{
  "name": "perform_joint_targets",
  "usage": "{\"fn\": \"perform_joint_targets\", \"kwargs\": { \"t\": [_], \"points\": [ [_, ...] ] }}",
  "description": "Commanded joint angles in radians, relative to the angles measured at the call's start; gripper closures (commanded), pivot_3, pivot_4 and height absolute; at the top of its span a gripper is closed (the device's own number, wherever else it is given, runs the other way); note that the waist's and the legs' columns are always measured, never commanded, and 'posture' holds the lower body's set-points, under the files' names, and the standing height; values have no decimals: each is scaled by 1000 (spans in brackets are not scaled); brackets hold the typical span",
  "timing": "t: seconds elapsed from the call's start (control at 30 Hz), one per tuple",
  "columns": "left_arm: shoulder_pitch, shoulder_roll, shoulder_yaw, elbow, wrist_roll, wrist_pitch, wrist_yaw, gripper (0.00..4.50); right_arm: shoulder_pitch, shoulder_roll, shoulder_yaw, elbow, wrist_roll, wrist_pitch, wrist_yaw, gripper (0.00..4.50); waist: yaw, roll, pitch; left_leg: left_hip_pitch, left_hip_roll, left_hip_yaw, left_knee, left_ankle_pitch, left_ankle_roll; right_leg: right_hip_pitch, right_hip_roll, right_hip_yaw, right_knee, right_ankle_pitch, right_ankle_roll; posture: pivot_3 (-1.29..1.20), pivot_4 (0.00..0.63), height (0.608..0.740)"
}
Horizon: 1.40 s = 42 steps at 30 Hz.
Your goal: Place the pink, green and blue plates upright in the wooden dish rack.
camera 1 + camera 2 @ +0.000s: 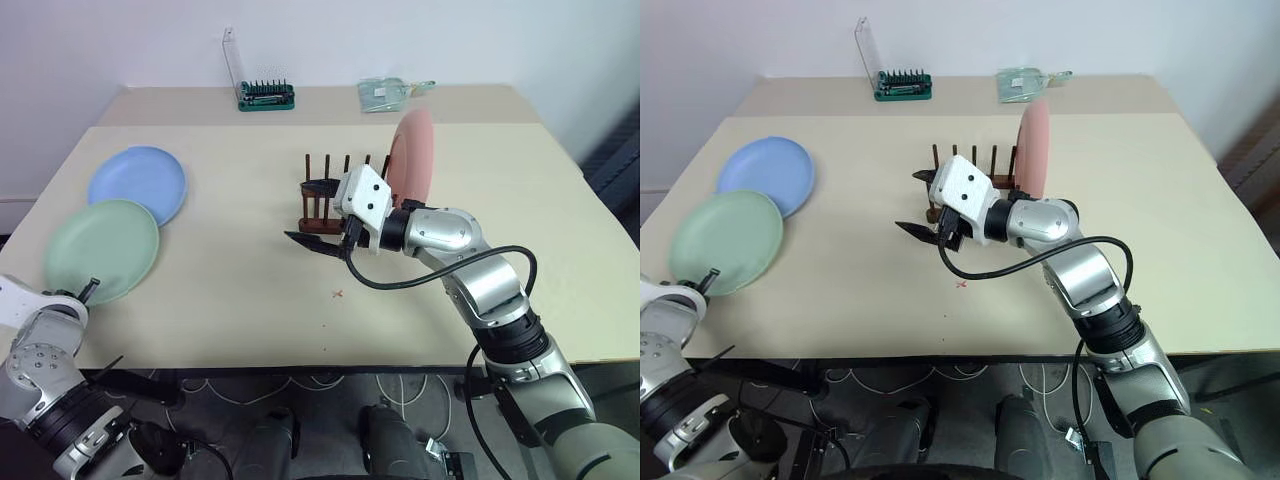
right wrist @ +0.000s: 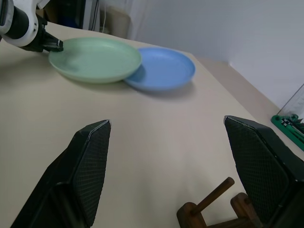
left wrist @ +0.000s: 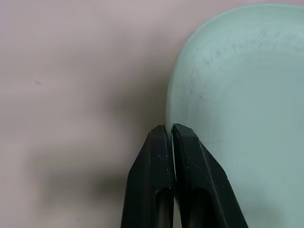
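The pink plate [image 1: 413,150] stands upright at the right end of the wooden dish rack [image 1: 327,163]. On the left of the table lie the blue plate [image 1: 138,182] and the green plate [image 1: 100,248], the green one resting over the blue one's near edge. My left gripper [image 1: 90,290] is shut on the green plate's near rim [image 3: 228,95], its fingers [image 3: 190,156] pinching that edge. My right gripper [image 1: 315,213] hovers open just in front of the rack's left end with nothing between its fingers [image 2: 90,156].
A green tool holder [image 1: 265,95] with a clear upright panel and a clear plastic bag [image 1: 385,93] sit on the far table. A small red mark [image 1: 338,293] is on the tabletop near the front edge. Cables hang below the table.
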<state>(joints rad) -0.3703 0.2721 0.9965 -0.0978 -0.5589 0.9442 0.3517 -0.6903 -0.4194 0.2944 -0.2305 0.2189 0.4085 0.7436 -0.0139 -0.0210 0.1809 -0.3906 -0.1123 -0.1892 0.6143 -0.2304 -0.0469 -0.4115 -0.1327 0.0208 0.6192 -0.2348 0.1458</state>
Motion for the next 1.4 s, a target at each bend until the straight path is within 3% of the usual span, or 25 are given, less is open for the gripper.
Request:
{"fn": "perform_joint_targets", "kwargs": {
  "t": [0.03,0.2,0.23,0.3,0.43,0.57,0.77,1.07,1.13,1.2,1.4],
  "points": [
    [-2,2,-11,-14,-38,-65,-40,4444,-2,1,-33,-47,5,-11,4,607,1,0,0,0,0,0,0,0,0,0,0,0,0,0,0,0,150,740],
    [-37,-9,-51,-113,-116,-219,-139,4444,-8,-4,-42,-54,22,-16,30,607,3,-2,0,0,1,0,0,0,0,0,0,0,-1,0,-1,0,150,740],
    [-37,3,-83,-132,-108,-230,-153,4482,-12,-3,-42,-53,23,-19,35,364,3,-2,0,-1,2,0,0,0,0,0,0,0,-1,0,-1,0,150,740],
    [-58,46,-211,-178,-39,-251,-173,4500,-37,0,-25,-32,-31,-82,27,18,3,-2,0,-1,1,1,0,0,0,0,0,0,-2,1,-1,0,150,740],
    [-120,62,-329,-201,-3,-268,-149,4500,-73,-2,12,29,-150,-197,-2,18,2,-2,0,-1,1,1,0,0,0,0,1,0,-2,1,-1,0,150,740],
    [-284,45,-565,-224,89,-226,-104,4500,-148,4,67,169,-338,-400,-75,18,2,-2,1,-1,1,1,0,0,-1,0,2,0,-2,1,-2,0,150,740],
    [-423,-36,-662,-241,85,-136,-48,4500,-228,41,131,338,-533,-577,-185,18,-11,-2,1,-1,2,3,-1,3,-6,-1,3,2,-4,1,-2,0,150,740],
    [-456,-79,-697,-307,69,-40,-53,4500,-304,71,160,548,-743,-690,-359,18,-8,-2,1,-1,5,4,-1,3,-10,-3,7,4,-2,2,-3,0,150,740],
    [-457,-80,-696,-317,67,-28,-58,4500,-313,73,154,570,-761,-697,-383,535,-7,-2,1,-1,5,4,-1,3,-10,-3,7,4,-2,2,-3,0,150,740],
    [-457,-81,-693,-323,65,-19,-60,4500,-320,71,152,583,-783,-705,-407,1324,-6,-2,1,-1,5,4,-1,3,-10,-3,7,4,-2,2,-3,0,150,740],
    [-450,-102,-674,-326,49,-21,-69,4500,-309,69,143,576,-826,-716,-458,4462,-6,-2,1,-1,5,4,-1,3,-10,-3,8,4,-2,2,-3,0,150,740]
  ]
}}
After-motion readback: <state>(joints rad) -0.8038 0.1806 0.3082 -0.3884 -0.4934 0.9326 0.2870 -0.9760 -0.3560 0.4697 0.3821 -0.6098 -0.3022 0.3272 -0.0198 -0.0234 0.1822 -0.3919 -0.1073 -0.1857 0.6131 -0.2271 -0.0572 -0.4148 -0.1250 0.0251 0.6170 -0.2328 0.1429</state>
